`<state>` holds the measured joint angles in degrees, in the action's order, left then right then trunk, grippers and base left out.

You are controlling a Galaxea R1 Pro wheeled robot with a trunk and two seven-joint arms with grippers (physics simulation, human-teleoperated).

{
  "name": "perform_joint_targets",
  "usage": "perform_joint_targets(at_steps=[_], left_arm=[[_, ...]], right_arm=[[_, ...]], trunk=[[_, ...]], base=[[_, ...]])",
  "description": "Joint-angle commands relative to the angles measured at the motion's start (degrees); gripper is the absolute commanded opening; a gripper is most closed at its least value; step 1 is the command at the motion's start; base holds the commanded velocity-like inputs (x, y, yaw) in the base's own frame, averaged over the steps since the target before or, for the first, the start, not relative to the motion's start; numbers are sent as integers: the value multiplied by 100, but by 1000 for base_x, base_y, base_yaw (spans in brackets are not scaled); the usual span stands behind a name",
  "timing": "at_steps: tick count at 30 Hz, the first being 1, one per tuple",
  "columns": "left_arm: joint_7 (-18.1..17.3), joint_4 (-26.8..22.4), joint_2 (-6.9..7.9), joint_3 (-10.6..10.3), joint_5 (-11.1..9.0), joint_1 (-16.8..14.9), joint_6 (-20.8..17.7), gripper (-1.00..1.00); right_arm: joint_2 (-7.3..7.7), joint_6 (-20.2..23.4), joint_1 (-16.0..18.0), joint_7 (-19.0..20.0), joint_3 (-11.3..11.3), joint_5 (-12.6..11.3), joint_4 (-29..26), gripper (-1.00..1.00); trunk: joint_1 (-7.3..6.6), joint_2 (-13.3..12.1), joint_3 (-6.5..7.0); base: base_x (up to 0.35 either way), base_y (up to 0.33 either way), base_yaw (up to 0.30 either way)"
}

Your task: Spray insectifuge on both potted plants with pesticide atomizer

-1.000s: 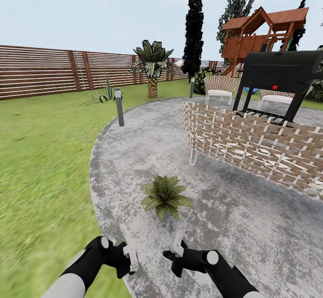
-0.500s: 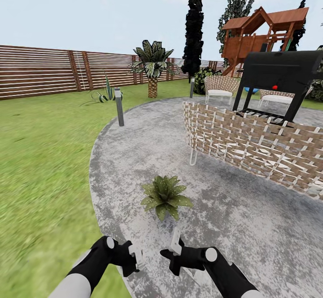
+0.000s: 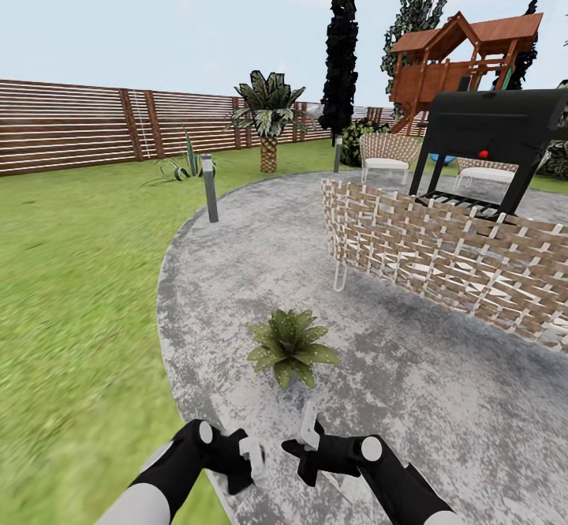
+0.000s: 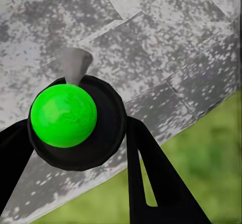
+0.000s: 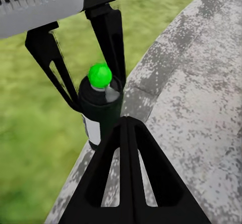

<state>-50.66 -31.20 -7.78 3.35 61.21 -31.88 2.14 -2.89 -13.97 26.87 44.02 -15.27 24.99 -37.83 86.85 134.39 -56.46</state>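
One potted plant (image 3: pixel 291 345) sits on the stone patio ahead of both hands, with whitish insectifuge specks on its broad leaves. The pesticide atomizer (image 5: pixel 100 114) is a dark bottle with a white label and a bright green ball on top (image 4: pixel 63 115). My left gripper (image 3: pixel 241 463) is shut on it, one black finger (image 4: pixel 151 173) on each side, low over the patio's edge by the lawn. Just to the right, my right gripper (image 3: pixel 309 434) is shut and empty, its fingertips (image 5: pixel 126 125) pressed together and pointing at the bottle.
A wicker sofa (image 3: pixel 442 260) and a black grill (image 3: pixel 489 134) stand to the right of the plant. A short lamp post (image 3: pixel 210 189) marks the patio's far left rim. Lawn (image 3: pixel 71 288) spreads left to the slat fence (image 3: pixel 71 124).
My left gripper has moved right, toward the right gripper, carrying the atomizer. The right gripper has hardly moved. The plant and camera are still.
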Motion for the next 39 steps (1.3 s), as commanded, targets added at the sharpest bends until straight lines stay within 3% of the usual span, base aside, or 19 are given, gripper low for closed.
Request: perform_joint_targets(at_steps=[1, 9, 15, 36, 39], left_arm=[[-24, -7, -12, -1, 34, -2, 23, -100], [-31, 0, -49, -44, 13, -2, 125, -100], [-32, 0, -94, -45, -184, -2, 245, -100], [-7, 102, -221, -47, -275, -2, 258, -100], [-4, 88, -218, -47, -452, -2, 263, -100]], right_arm=[[-1, -36, 2, 1, 7, 59, -5, -100], [-1, -36, 2, 1, 7, 59, 3, -100], [-1, -36, 2, 1, 7, 59, 4, -100], [-1, -39, 2, 1, 7, 59, 13, -100], [-1, -42, 2, 1, 7, 59, 14, -100]], trunk=[[-1, 2, -5], [-1, 2, -5], [-1, 2, -5], [-1, 2, -5], [-1, 2, -5]], base=[[0, 0, 0], [0, 0, 0], [0, 0, 0], [0, 0, 0], [0, 0, 0]])
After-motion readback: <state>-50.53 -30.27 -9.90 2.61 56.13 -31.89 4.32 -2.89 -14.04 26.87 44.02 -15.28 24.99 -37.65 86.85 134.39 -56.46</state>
